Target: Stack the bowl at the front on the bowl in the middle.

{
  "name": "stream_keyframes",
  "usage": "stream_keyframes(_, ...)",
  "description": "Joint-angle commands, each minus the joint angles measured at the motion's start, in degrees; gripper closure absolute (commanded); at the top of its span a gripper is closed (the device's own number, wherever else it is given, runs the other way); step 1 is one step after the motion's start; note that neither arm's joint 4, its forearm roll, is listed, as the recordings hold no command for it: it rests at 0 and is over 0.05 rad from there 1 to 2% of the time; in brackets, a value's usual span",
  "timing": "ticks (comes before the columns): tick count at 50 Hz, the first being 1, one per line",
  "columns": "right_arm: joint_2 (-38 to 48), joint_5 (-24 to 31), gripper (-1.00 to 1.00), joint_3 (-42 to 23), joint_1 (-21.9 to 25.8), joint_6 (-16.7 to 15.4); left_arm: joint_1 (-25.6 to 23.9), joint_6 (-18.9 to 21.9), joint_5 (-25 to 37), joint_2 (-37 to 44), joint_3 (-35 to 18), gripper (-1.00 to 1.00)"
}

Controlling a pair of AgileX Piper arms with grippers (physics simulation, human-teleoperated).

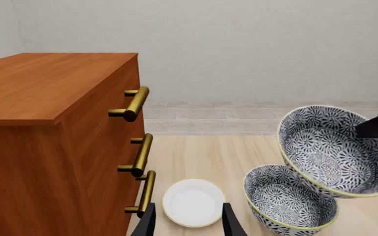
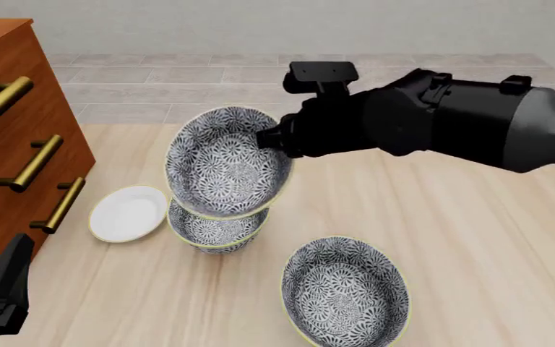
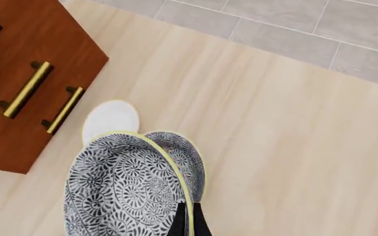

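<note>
Bowls with a navy-and-white floral pattern number three in the front view. The right gripper (image 2: 269, 139) comes in from about 2 o'clock and is pinched closed on the rim of the held bowl (image 2: 225, 163), which hangs tilted, its opening facing the camera, directly above the middle bowl (image 2: 212, 230) on the table (image 2: 470, 238). The held bowl's lower edge overlaps the middle bowl's rim in the front view; whether they touch cannot be told. The right wrist view shows the two thin fingers (image 3: 179, 221) clamped tight on the yellow-green rim. A third bowl (image 2: 345, 293) sits apart at roughly 5 o'clock from the middle one. A white dish (image 2: 129, 212) lies just beside the middle bowl at 9 o'clock, near the cabinet (image 2: 8, 144) with brass handles. The left gripper (image 1: 187, 223) hangs low near the cabinet with its jaws spread and nothing between them, the dish visible beyond.
</note>
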Motion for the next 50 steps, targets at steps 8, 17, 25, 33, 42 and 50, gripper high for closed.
stream_keyframes(8,2.88,-1.86,1.0,-0.32,1.04,0.17,-0.01,0.01,0.01,0.01,0.0,-1.0)
stream_keyframes(17,4.21,-3.04,1.0,0.12,1.54,0.5,-0.01,0.01,0.01,0.01,0.0,-1.0)
stream_keyframes(25,5.43,-3.49,1.0,-0.18,1.7,0.37,-0.01,0.0,0.0,0.0,0.0,-1.0)
stream_keyframes(33,6.51,-4.02,1.0,-0.21,1.89,0.22,0.0,0.0,0.0,0.0,0.0,-1.0)
stream_keyframes(42,7.52,-4.17,1.0,-0.65,1.62,-0.22,0.0,0.01,0.0,0.0,0.0,-1.0)
stream_keyframes(50,8.45,-4.49,1.0,-0.89,1.51,-0.43,0.0,0.0,0.0,0.0,0.0,-1.0)
